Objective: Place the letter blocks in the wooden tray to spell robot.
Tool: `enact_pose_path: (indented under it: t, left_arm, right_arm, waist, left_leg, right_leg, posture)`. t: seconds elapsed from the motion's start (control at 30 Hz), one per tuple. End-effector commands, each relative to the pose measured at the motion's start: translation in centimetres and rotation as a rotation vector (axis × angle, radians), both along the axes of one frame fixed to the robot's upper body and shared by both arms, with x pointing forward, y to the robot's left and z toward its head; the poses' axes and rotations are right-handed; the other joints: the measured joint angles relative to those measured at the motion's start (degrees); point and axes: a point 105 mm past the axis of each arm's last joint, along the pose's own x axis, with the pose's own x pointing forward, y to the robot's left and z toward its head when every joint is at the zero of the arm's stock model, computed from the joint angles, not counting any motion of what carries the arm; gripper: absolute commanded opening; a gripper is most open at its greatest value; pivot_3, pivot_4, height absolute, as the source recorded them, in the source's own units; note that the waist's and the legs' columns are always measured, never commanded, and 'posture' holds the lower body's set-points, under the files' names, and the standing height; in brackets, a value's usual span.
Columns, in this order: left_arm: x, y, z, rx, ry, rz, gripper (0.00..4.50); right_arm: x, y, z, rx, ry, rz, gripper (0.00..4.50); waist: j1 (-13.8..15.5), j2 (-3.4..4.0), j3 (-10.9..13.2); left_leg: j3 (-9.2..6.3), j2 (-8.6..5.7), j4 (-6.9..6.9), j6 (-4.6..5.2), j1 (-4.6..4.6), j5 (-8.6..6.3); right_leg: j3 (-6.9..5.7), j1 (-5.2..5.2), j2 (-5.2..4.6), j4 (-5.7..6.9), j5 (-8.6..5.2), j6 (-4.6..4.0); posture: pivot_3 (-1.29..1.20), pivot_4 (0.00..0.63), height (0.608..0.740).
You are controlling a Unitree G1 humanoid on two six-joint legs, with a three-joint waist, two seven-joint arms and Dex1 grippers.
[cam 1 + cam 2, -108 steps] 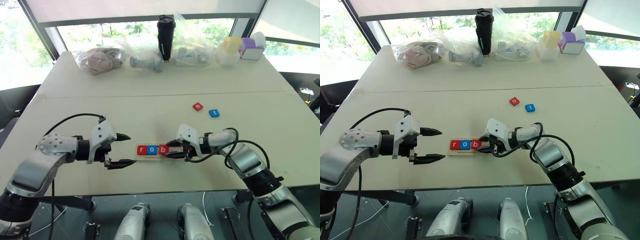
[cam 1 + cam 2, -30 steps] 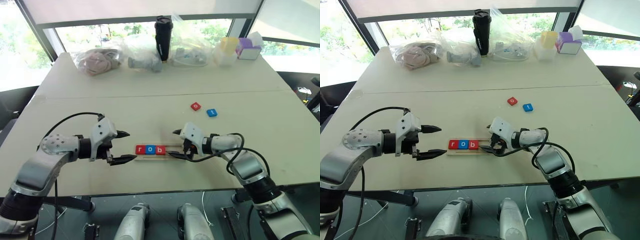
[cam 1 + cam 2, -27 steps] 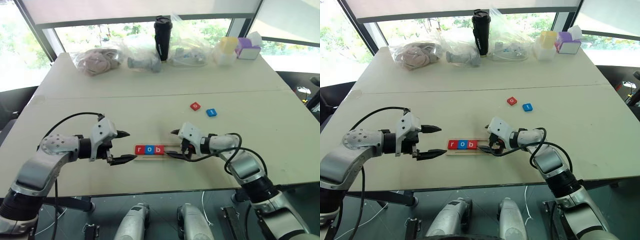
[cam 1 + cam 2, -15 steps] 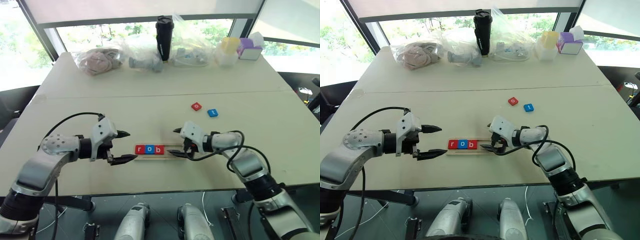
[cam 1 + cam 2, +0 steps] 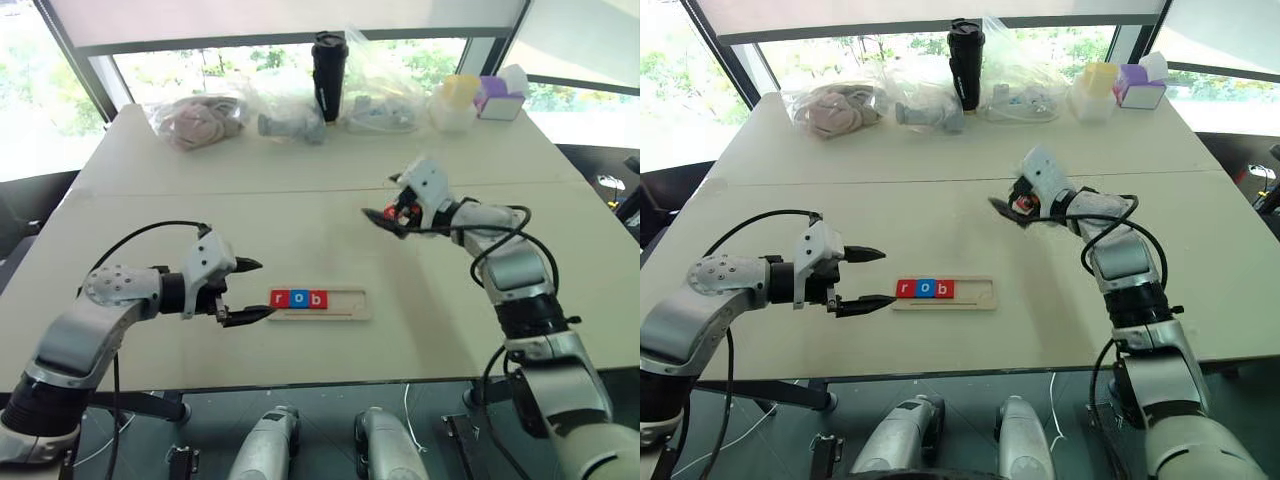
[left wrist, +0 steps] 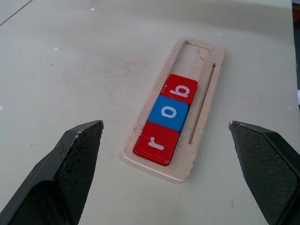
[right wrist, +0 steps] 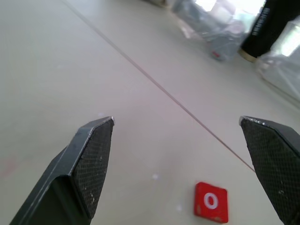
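Here, red o tile (image 7: 211, 202) below spread right gripper (image 7: 183, 136)

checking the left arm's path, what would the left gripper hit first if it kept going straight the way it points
Probably the wooden tray: the open left gripper points along the table at its near end, where the red r block sits. Height above the table is unclear, so it might pass just over.

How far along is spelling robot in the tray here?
Done: r, o and b sit in the wooden tray, with the rest of its groove bare. In hand: nothing; the right end effector is open above the red o block. Left: the second o and the t.
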Motion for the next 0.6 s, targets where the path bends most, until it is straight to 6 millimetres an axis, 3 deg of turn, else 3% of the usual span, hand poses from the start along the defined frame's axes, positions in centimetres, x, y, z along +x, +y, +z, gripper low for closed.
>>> enact_pose_path:
  t: [0.03, 0.23, 0.43, 0.53, 0.6]
  left_arm:
    - [-0.4, -0.3, 1.4, 0.012, -0.040, -0.049, 4.50]
    - [-0.2, -0.2, 1.7, 0.016, -0.053, -0.044, 4.50]
    - [-0.4, -0.2, 1.4, 0.008, -0.049, -0.027, 4.50]
    - [-0.4, -0.2, 1.3, 0.008, -0.051, -0.021, 4.50]
    - [-0.4, -0.2, 1.3, 0.007, -0.052, -0.020, 4.50]
  right_arm:
    - [2.5, -1.4, -0.5, 0.059, 0.040, -0.157, 4.37]
    - [4.0, -1.2, -2.2, 0.055, 0.114, -0.196, 4.37]
    - [4.2, -1.2, -4.8, -0.001, 0.207, -0.207, 4.37]
    - [4.1, -1.4, -5.4, -0.014, 0.231, -0.215, 3.48]
    - [4.1, -1.5, -5.5, -0.012, 0.242, -0.221, 2.49]
  waist:
    - [-0.14, 0.01, 0.01]
    - [-0.44, 0.03, 0.02]
    - [-0.49, 0.03, 0.02]
    - [-0.54, 0.03, 0.02]
    - [-0.44, 0.03, 0.02]
  left_leg:
    - [0.04, -0.01, -0.04, -0.01, 0.00, 0.01]
    - [0.08, 0.01, -0.13, -0.02, 0.00, 0.03]
    - [0.11, 0.06, -0.12, -0.02, 0.03, 0.04]
    - [0.13, 0.07, -0.11, -0.02, 0.05, 0.04]
    - [0.24, 0.09, -0.14, -0.02, 0.17, 0.04]
  right_leg:
    - [0.03, -0.03, 0.00, 0.00, 0.00, 0.00]
    - [0.09, -0.09, 0.05, 0.03, 0.01, 0.02]
    - [0.19, -0.08, 0.17, 0.04, 0.03, 0.04]
    - [0.23, -0.08, 0.19, 0.04, 0.03, 0.04]
    - [0.35, -0.02, 0.21, 0.06, 0.03, 0.03]
  posture:
    - [0.00, 0.150, 0.740]
    - [0.00, 0.150, 0.740]
    - [0.00, 0.150, 0.740]
    - [0.00, 0.150, 0.740]
    - [0.00, 0.150, 0.740]
